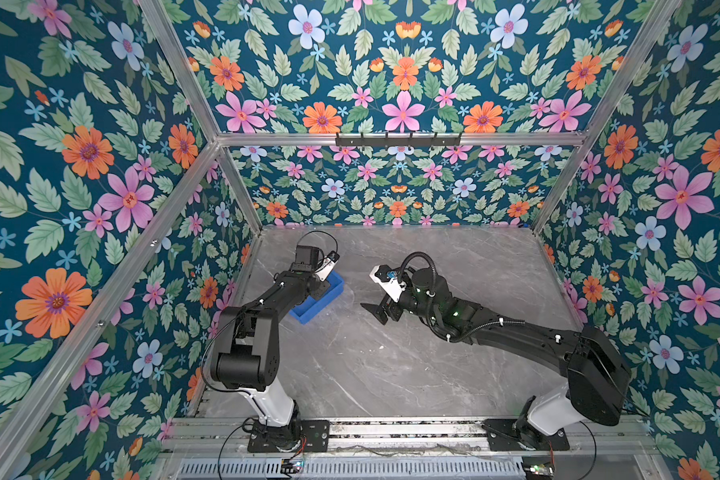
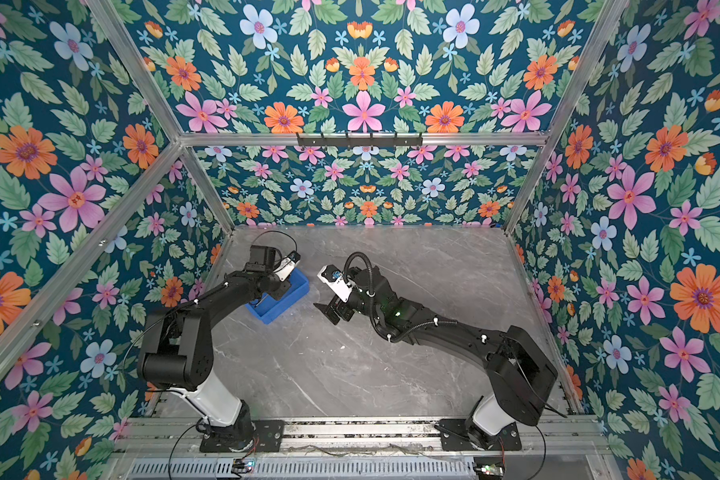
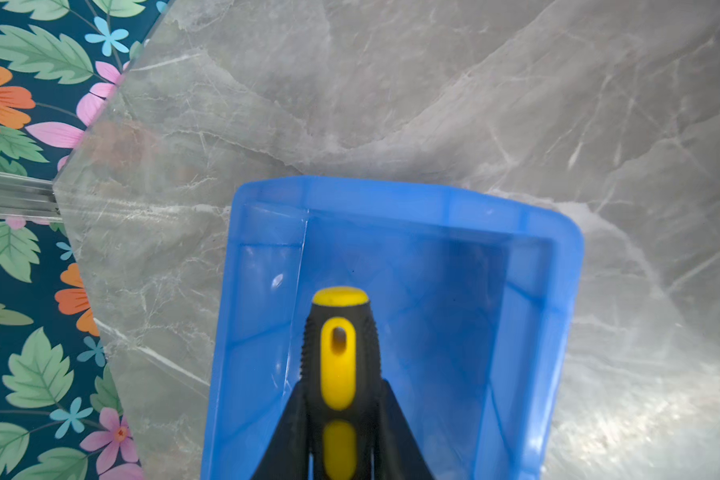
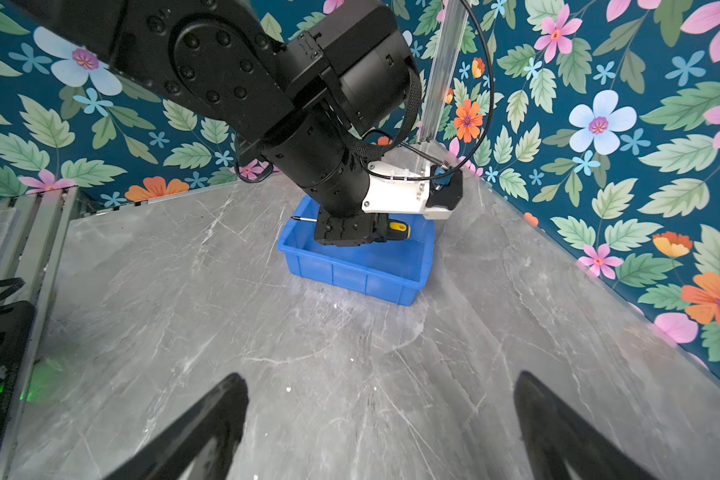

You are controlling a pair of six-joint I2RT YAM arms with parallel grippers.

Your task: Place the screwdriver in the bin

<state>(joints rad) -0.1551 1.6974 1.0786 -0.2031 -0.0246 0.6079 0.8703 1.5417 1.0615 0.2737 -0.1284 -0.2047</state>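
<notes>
My left gripper (image 3: 341,384) is shut on the screwdriver (image 3: 339,353), with both black fingers pressed against its yellow-and-black handle. It holds the tool over the inside of the blue bin (image 3: 391,191). In the right wrist view the left gripper (image 4: 350,232) reaches down into the bin (image 4: 350,274). There the screwdriver (image 4: 398,228) lies roughly level, its handle sticking out one side and its thin shaft out the other. I cannot tell whether it touches the bin floor. The bin (image 1: 335,289) (image 2: 298,286) sits at the table's left. My right gripper (image 4: 379,376) (image 1: 373,311) (image 2: 327,311) hovers open and empty, right of the bin.
The grey marble table (image 1: 391,365) is enclosed by floral walls with aluminium frame posts (image 1: 242,187). The bin stands near the left wall. Both arm bases are bolted to a rail (image 1: 391,432) at the front edge. A black hook rack (image 1: 398,139) hangs on the back wall.
</notes>
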